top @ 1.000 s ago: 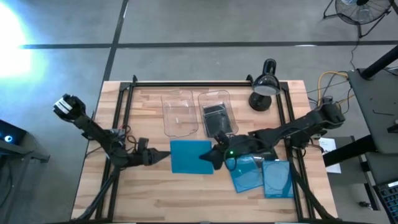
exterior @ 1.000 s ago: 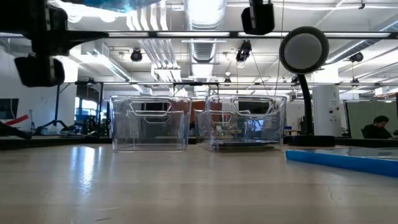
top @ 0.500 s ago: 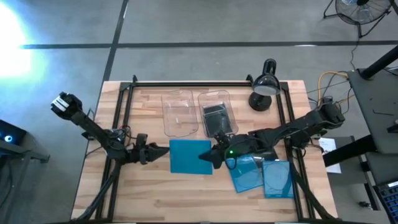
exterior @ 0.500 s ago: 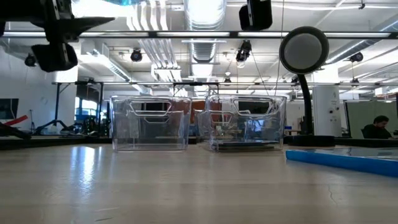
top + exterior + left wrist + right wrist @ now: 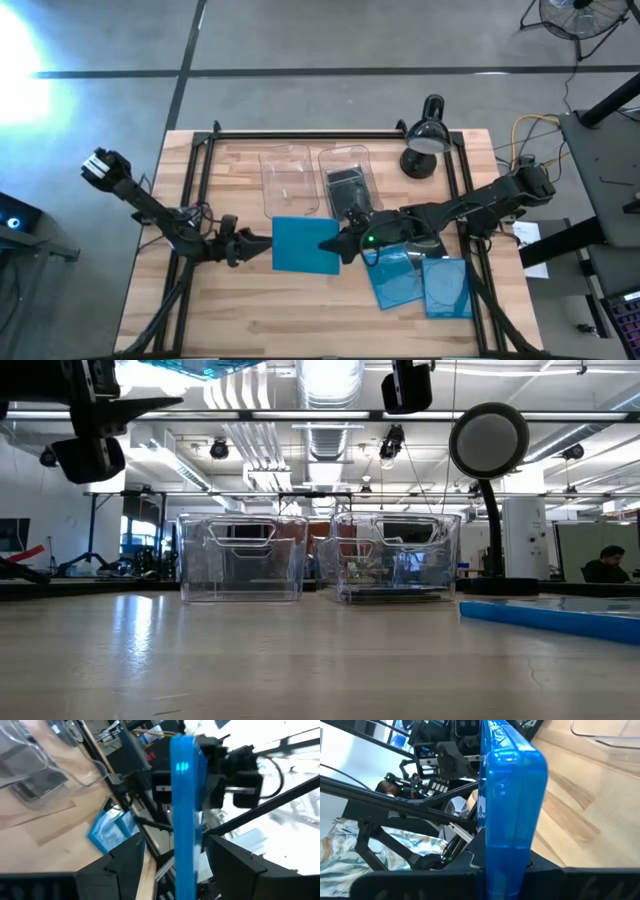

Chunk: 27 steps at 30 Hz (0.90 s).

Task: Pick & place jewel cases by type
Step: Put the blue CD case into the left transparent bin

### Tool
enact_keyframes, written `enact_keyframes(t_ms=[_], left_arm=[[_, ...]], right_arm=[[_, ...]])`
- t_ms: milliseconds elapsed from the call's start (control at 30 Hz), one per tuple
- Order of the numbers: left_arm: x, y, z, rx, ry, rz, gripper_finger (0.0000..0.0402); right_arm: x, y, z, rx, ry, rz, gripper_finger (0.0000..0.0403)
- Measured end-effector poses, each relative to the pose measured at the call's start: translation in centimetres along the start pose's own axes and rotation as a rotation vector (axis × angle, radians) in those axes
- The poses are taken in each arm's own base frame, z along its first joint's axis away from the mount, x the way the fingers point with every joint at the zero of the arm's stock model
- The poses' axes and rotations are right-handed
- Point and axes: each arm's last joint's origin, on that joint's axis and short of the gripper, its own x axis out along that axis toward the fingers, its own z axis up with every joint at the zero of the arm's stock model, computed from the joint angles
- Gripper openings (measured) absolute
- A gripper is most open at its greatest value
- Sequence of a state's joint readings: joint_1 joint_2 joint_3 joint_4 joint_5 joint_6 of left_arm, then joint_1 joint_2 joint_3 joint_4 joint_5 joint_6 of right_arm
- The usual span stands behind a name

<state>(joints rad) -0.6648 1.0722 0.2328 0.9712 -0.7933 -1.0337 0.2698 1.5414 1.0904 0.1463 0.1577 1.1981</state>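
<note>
A translucent blue jewel case [image 5: 303,245] hangs in the air over the table's middle, roughly flat, held at its right edge by my right gripper [image 5: 338,245], which is shut on it. My left gripper [image 5: 258,243] is open at the case's left edge. In the left wrist view its fingers [image 5: 125,862] stand on either side of the case [image 5: 185,810], which shows edge-on. Two more blue cases [image 5: 395,280] [image 5: 446,286] lie flat on the table near the right side. A dark case [image 5: 345,185] lies in the right clear bin [image 5: 352,160]. My right gripper pinches the blue case between its two fingers at the middle of its right edge [image 5: 506,845], coming level from the table's right. The case is lifted clear of the table and lies about flat, reaching out toward the left arm.
An empty clear bin [image 5: 285,180] stands left of the one with the dark case, both at the far middle. A black desk lamp [image 5: 425,140] stands at the far right corner. Bare wood shows at the near left [image 5: 230,310].
My left gripper has barely moved, staying at the case's left edge. The right gripper has carried the blue case slightly toward the far edge, turning it a little.
</note>
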Motion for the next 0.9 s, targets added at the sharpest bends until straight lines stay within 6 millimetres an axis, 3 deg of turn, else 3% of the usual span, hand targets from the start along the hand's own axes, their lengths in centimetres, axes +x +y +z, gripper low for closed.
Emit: enact_keyframes(t_ms=[267, 467, 567, 700, 800, 900], left_arm=[[1.2, -0.1, 0.3, 0.007, -0.02, 0.014, 0.0194], [3.0, -0.7, 0.9, 0.034, 0.064, -0.048, 0.0185], [3.4, -0.7, 1.0, 0.052, 0.086, -0.029, 0.0151], [3.4, -0.7, 0.9, 0.055, 0.099, -0.027, 0.0073], [3.4, -0.7, 1.0, 0.061, 0.109, -0.021, 0.002], [3.4, -0.4, 0.9, 0.076, 0.098, 0.024, 0.0014]], right_arm=[[0.1, 0.0, 0.0, 0.009, 0.004, 0.014, 0.0013], [1.2, -0.2, -0.4, 0.041, 0.035, 0.06, 0.0013], [1.3, -0.5, -0.6, 0.058, 0.045, 0.033, 0.0013], [0.7, -0.7, -0.5, 0.052, 0.063, -0.02, 0.0024], [0.2, -1.1, -0.4, 0.044, 0.08, -0.082, 0.0055], [-0.3, -1.5, -0.4, 0.038, 0.093, -0.145, 0.0097]])
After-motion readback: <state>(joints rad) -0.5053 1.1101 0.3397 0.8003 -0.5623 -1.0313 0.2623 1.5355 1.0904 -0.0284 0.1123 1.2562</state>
